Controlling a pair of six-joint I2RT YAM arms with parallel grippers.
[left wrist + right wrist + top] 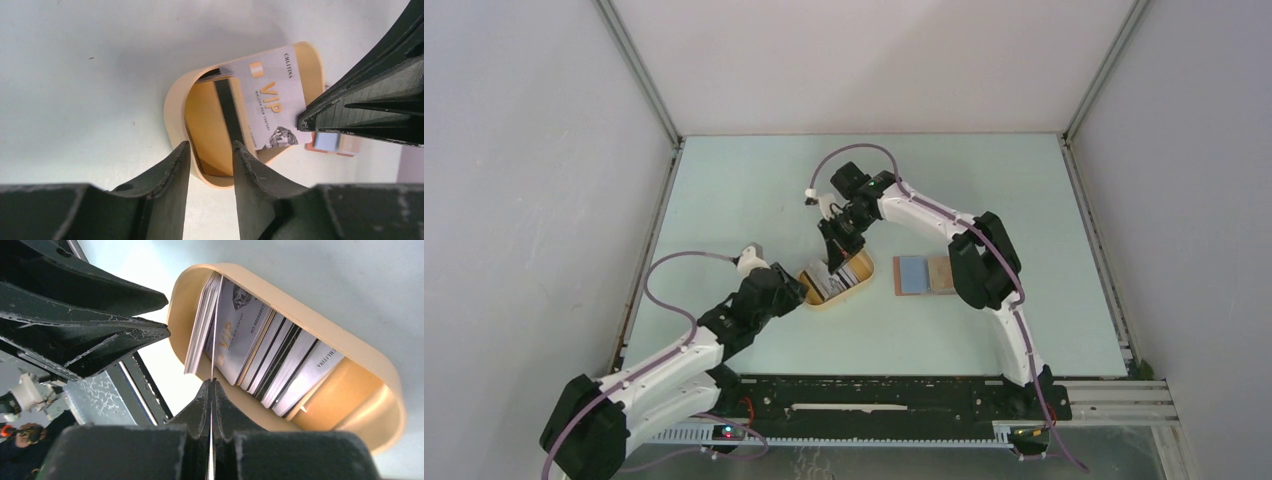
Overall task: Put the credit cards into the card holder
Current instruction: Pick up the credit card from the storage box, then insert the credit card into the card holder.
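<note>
Pale table (744, 200): yellow tray (320, 322) of leaning credit cards (260, 340)

A yellow oval tray (845, 302) sits near the middle of the pale green desk (754, 190). Plain white walls (534, 150) enclose the desk.

Soft, even white light fills the top view. The pale green table (754, 200) looks bright, with only faint shadows under the arms (924, 212). That picture is a bit grainy, and small things look fuzzy. In the wrist views the black fingers (165, 200) up close are dark and a little blurry, while the credit cards (240, 335) look sharp. The yellow tray (360, 405) glows warm, shaded inside.
</note>
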